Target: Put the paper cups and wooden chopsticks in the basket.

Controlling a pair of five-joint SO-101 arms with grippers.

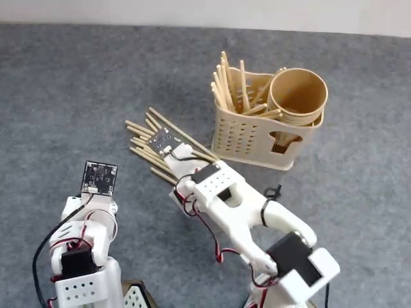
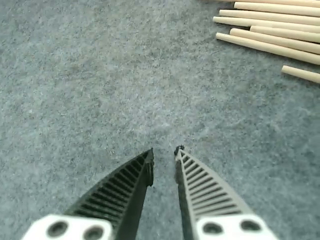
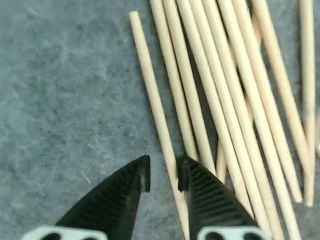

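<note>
A cream slotted basket [image 1: 247, 138] stands on the grey carpet and holds stacked paper cups [image 1: 297, 96] and several upright wooden chopsticks [image 1: 230, 82]. More loose chopsticks [image 1: 146, 142] lie fanned out on the carpet to its left. My right gripper [image 3: 164, 172] hangs low over this pile, open by a narrow gap, with one chopstick [image 3: 152, 105] running between its tips. My left gripper [image 2: 164, 151] is over bare carpet, slightly open and holding nothing; the ends of the loose chopsticks [image 2: 270, 30] lie beyond it.
The right arm [image 1: 237, 212] stretches from the front edge toward the pile, close to the basket's front left corner. The left arm [image 1: 90, 237] stands at the front left. Carpet lies bare to the far left and right of the basket.
</note>
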